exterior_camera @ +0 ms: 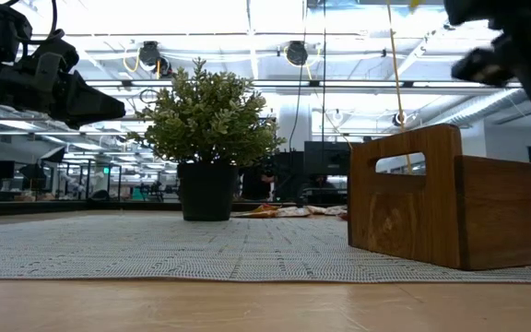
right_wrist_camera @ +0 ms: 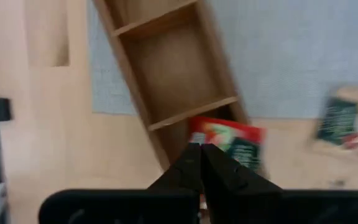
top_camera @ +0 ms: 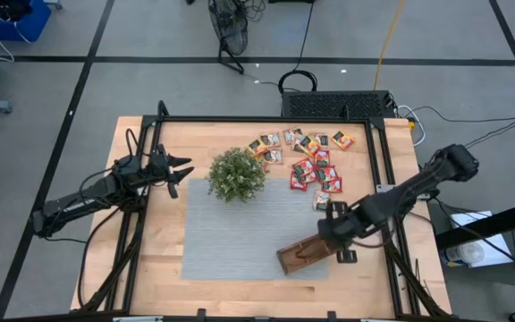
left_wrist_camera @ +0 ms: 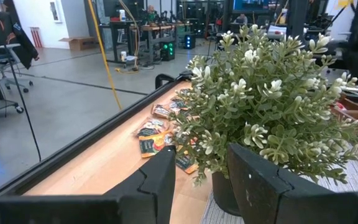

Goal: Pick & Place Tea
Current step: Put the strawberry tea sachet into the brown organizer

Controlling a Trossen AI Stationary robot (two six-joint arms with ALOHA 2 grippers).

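One red tea sachet (right_wrist_camera: 227, 140) sits at the tips of the right gripper (right_wrist_camera: 201, 151), above the end of the wooden tray (right_wrist_camera: 166, 78). Fingers are closed tight together; sachet shows just past the tips, so whether it's actually pinched or lying below them I can't tell. Another sachet (right_wrist_camera: 347, 119) lies on the bare wood beside the grey mat (right_wrist_camera: 278, 50).

Rest of the tea (top_camera: 304, 156) is a loose scatter of sachets on the table (top_camera: 150, 268) at the far right, beside the potted plant (top_camera: 237, 173), off the mat. One stray sachet (top_camera: 321, 200) lies nearer the right gripper (top_camera: 333, 234).

Tray (top_camera: 300, 254) lies slantwise at the mat's near right corner, compartments visible in the wrist view look bare.

Left gripper (top_camera: 179, 170) hangs above the table just left of the plant, fingers (left_wrist_camera: 160, 180) partly open, holding nothing. Plant (left_wrist_camera: 272, 118) is right in front of it.
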